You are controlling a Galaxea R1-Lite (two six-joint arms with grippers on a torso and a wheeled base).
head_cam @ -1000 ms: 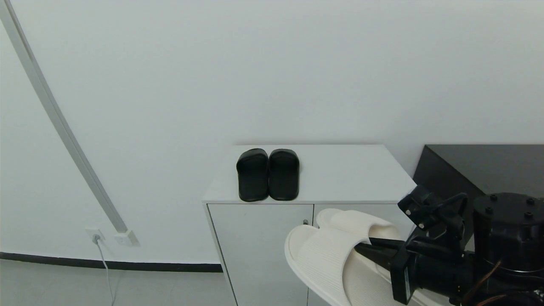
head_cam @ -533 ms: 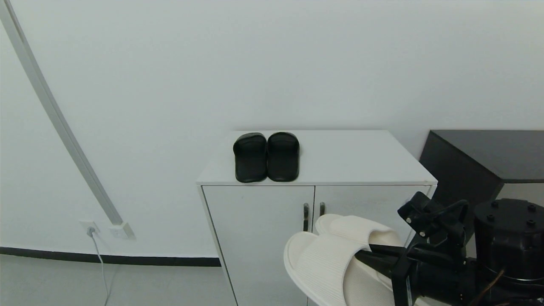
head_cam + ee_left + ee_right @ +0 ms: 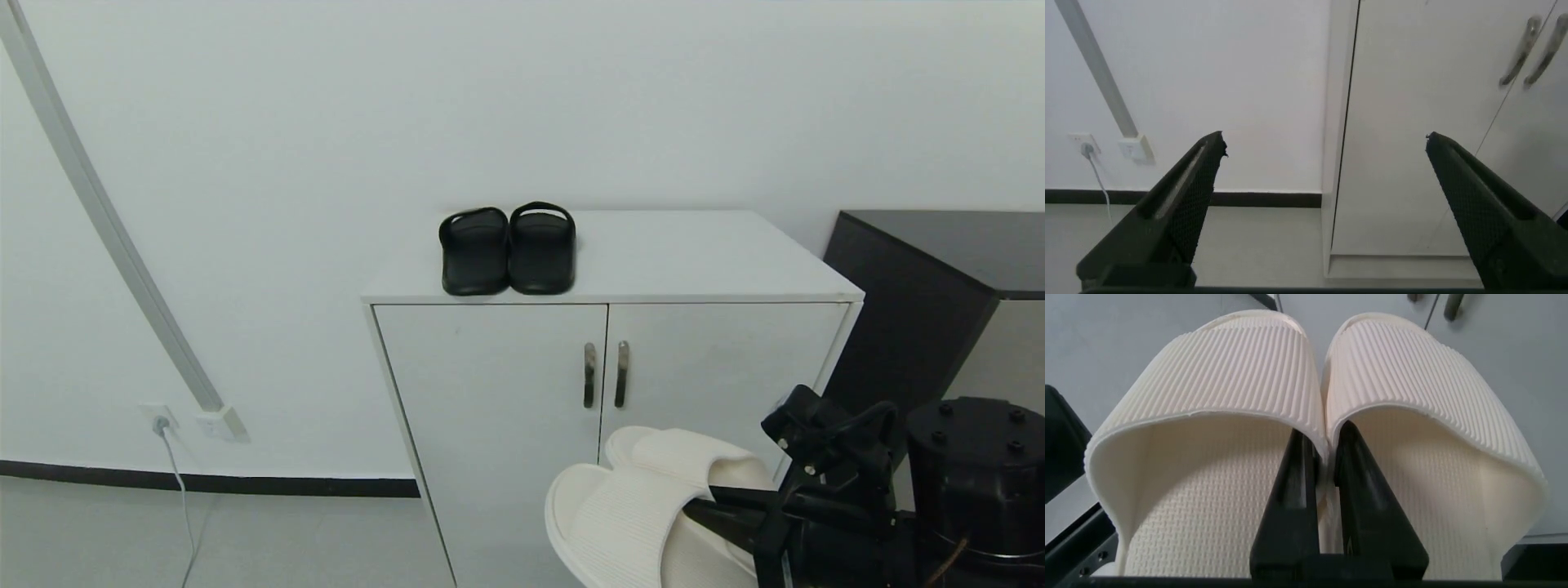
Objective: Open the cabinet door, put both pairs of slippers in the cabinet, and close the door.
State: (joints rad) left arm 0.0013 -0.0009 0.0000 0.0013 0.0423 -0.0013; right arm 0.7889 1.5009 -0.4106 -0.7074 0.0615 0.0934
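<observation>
Since the cabinet doors (image 3: 490, 408) are shut, the white slippers (image 3: 653, 498) are pinched together by the right end effector (image 3: 1325, 445) before them, while the left end effector (image 3: 1323, 143) is spread empty, presumably for a handle (image 3: 589, 375).

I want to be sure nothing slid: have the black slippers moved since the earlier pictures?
No. The black slippers still sit at the front edge of the cabinet top, above the left door; the whole view shifted, so the camera moved.

White slippers (image 3: 1241, 384): ribbed straps, pebbled insoles, matt finish. Black slippers (image 3: 473, 253): smooth, matt, probably rubber. Cabinet (image 3: 490, 392): smooth matt white panels; handles (image 3: 589, 374) brushed metal, slight sheen
</observation>
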